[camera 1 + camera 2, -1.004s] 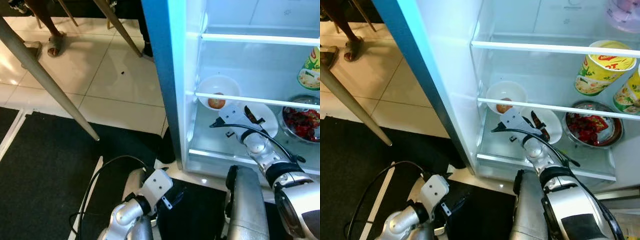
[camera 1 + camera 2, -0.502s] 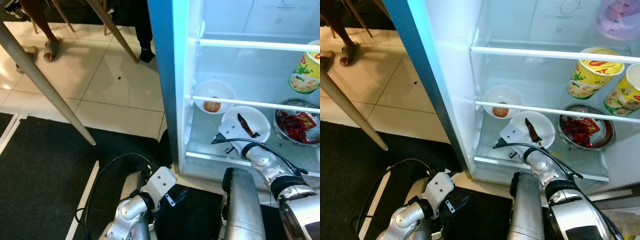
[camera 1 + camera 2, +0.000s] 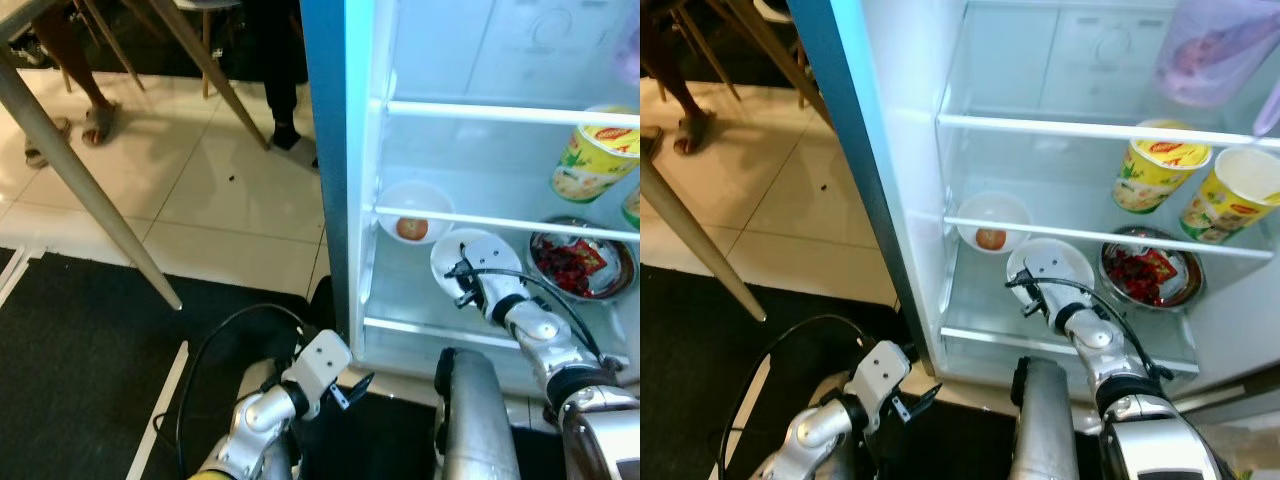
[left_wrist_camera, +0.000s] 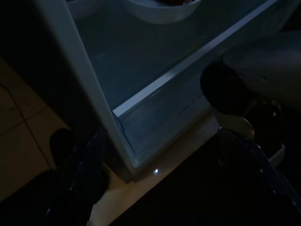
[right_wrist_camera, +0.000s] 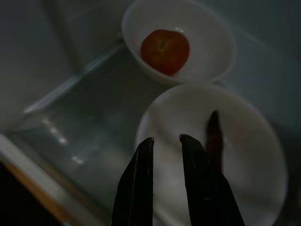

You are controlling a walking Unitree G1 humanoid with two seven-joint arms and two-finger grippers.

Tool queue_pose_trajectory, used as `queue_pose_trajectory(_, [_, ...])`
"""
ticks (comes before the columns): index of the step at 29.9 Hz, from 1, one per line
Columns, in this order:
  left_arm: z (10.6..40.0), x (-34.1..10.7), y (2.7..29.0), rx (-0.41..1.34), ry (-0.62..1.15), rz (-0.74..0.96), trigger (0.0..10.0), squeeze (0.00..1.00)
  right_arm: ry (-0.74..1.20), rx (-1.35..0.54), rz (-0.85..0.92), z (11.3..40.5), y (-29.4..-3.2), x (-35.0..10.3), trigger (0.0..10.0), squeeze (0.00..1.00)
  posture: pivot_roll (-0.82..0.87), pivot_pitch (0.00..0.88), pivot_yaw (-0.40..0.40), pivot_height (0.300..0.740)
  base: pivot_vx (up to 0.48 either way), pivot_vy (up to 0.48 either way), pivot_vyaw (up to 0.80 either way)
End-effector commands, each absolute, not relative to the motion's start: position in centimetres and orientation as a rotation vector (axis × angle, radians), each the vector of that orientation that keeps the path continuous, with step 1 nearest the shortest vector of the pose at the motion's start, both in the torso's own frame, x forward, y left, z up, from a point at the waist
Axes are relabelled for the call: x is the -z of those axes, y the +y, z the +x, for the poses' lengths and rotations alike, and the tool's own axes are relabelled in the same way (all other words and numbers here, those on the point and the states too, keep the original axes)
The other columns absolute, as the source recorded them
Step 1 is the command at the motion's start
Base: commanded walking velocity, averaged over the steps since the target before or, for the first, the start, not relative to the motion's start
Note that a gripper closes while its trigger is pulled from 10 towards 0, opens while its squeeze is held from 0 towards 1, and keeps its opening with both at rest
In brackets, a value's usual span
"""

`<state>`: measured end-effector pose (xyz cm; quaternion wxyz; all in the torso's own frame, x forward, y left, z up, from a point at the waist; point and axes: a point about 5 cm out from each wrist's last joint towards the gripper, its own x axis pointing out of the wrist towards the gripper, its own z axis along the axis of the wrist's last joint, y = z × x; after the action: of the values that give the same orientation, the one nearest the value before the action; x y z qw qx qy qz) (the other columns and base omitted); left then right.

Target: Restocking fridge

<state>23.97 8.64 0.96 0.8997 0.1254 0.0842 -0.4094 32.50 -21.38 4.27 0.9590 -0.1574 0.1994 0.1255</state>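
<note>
Fridge point(image 3: 940, 120) lower shelf | right gripper point(image 5: 164, 141) over white plate point(image 5: 178, 117) | jaws nearly together, empty

fridge interior point(image 3: 1040, 70) bright | floor shadowed | wrist views dim, soft

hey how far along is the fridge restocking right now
Already in the fridge: a white bowl with an orange fruit, a white plate, a metal bowl of red food and two noodle cups. The right gripper hangs over the plate, holding nothing. The left gripper idles low. Anything left to load cannot be seen.
</note>
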Motion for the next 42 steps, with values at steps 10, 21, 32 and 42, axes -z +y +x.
queue_pose_trajectory(10, [21.7,3.0,10.8,0.725,0.382,0.106,10.0,0.0,0.516,-0.209,0.001,28.8,-20.6,0.0,10.0,0.0,0.01,0.052,0.031,0.541,0.0,0.0,0.0])
queue_pose_trajectory(21, [21.0,4.4,13.7,0.558,0.47,0.023,10.0,0.0,0.612,-0.237,0.061,26.8,-19.6,2.1,10.0,0.0,0.01,0.03,0.036,0.586,0.0,0.0,0.0])
queue_pose_trajectory(32, [19.6,5.8,17.8,0.28,0.563,-0.105,10.0,0.0,0.781,-0.169,0.088,23.1,-19.6,5.2,10.0,0.0,0.01,0.015,0.047,0.646,0.0,0.0,0.0])
queue_pose_trajectory(42, [16.5,7.6,21.2,0.059,0.724,-0.17,10.0,0.0,0.831,-0.069,0.145,21.3,-20.6,6.2,10.0,0.0,0.01,0.009,0.054,0.651,0.0,0.0,0.0])
